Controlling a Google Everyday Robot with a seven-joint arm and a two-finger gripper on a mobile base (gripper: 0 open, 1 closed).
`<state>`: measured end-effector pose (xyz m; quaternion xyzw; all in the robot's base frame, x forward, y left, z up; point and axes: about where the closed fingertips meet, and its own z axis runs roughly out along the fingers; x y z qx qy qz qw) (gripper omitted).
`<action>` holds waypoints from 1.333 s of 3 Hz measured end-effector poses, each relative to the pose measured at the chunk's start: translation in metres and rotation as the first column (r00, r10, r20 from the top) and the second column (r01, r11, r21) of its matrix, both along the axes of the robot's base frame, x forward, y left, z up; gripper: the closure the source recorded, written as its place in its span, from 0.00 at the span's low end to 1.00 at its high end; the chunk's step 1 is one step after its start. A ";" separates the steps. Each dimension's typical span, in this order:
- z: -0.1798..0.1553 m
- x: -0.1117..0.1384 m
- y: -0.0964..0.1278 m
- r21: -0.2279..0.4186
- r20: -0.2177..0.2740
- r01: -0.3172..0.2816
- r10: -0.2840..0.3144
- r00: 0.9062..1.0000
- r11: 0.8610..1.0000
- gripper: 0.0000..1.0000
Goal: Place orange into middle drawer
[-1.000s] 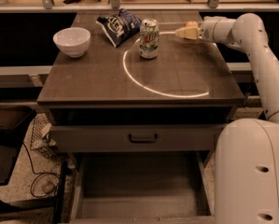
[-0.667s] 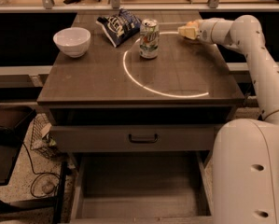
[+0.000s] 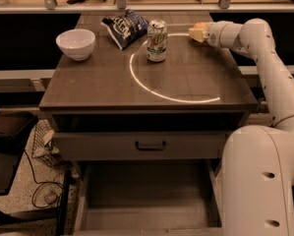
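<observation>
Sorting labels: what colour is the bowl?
White bowl, camera view, far left; the tool is at the far right, beyond the can.

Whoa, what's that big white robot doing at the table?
The robot's arm is stretched across the table, with its hand at the far right side, just past the soda can. A white bowl and a chip bag sit further left. Below, the middle drawer is pulled open. The robot is meant to put an orange in there, and I can see the orange in its hand.
</observation>
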<state>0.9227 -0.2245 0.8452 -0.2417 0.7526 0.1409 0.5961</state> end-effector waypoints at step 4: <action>0.047 -0.023 -0.001 -0.011 0.051 -0.034 0.035 0.998 0.999 1.00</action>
